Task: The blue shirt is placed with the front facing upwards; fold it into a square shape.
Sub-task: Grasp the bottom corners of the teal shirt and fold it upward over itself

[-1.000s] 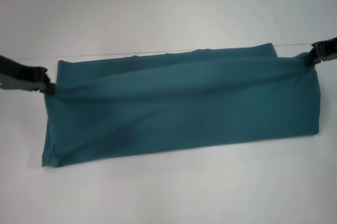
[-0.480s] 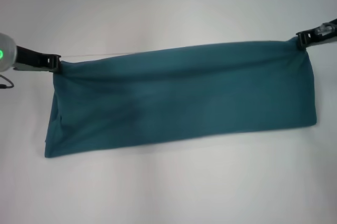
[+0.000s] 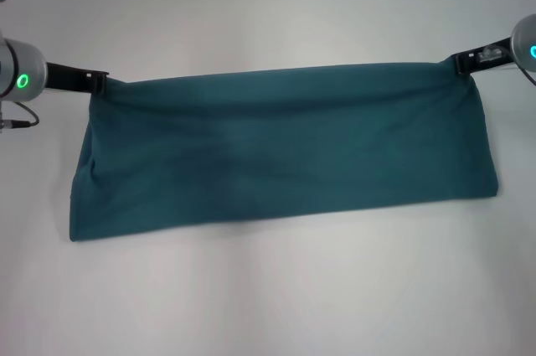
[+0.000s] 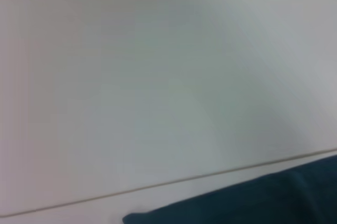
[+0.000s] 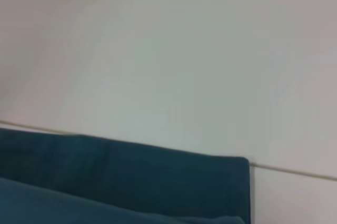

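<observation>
Still being folded into a long band on the white desk (image 3: 268, 289), the blue shirt (image 3: 285, 155) is pinched at its far corners by the left end effector (image 3: 102, 82) and the right end effector (image 3: 461, 63), each clamped on cloth mid-fold; next, judging by this, comes releasing and folding the band's ends inward.

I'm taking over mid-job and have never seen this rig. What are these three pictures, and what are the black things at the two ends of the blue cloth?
The wide picture comes from a camera on the robot's head, looking down at a white table. The black things are its two arms' grippers. The left gripper pinches one far corner of the blue shirt, the right gripper the other, stretching that far edge taut while the near edge rests on the table. The shirt is still being folded into a long band. The other two pictures come from cameras on each wrist; they show only table and a piece of shirt.
</observation>
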Action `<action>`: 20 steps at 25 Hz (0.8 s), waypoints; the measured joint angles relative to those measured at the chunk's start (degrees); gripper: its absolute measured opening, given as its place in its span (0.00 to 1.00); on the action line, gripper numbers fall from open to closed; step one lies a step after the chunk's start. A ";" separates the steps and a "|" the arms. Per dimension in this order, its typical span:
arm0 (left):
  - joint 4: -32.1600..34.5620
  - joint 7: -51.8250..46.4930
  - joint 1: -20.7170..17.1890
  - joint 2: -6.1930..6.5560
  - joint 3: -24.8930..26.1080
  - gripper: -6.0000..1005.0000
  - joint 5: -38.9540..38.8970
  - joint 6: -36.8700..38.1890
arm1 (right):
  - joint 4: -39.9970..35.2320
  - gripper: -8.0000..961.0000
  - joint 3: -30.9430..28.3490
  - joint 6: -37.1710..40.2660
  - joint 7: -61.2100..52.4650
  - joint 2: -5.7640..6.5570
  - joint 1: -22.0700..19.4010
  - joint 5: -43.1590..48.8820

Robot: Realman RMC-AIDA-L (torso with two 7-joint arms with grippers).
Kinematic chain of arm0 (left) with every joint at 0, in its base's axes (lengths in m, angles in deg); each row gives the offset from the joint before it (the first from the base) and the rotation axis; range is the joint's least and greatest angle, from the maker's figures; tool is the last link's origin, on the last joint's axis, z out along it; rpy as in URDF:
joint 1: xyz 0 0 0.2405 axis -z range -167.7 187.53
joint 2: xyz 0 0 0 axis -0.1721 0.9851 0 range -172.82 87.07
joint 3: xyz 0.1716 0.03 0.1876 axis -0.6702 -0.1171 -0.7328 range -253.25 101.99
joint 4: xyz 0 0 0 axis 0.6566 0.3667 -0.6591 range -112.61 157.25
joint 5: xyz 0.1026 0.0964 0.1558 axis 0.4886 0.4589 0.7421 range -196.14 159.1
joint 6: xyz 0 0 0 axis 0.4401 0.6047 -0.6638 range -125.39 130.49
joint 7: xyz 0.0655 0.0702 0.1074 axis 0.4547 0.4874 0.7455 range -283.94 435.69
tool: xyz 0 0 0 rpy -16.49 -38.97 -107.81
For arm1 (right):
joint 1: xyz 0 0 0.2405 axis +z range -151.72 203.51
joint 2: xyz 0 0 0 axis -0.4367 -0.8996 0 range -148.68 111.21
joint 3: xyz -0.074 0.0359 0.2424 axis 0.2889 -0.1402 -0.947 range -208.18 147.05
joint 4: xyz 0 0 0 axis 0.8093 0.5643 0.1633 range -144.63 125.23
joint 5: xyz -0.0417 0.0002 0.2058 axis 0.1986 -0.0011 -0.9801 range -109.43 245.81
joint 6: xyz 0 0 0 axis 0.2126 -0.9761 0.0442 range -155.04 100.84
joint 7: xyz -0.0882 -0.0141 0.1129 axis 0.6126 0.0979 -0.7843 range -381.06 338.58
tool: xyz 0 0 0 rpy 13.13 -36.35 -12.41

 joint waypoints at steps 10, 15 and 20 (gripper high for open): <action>-2.75 -0.01 1.10 0.13 -0.01 0.02 0.18 -4.54 | 4.87 0.05 -0.06 -9.84 -0.80 -0.29 1.37 -0.01; -3.50 1.58 1.00 -0.60 0.09 0.02 -0.16 -8.87 | 9.02 0.05 -0.49 -13.77 -1.34 -0.28 2.19 -0.20; -5.81 2.05 1.55 -0.80 0.32 0.02 -0.46 -11.88 | 10.23 0.05 -0.81 -15.92 -2.76 -0.09 1.88 -0.45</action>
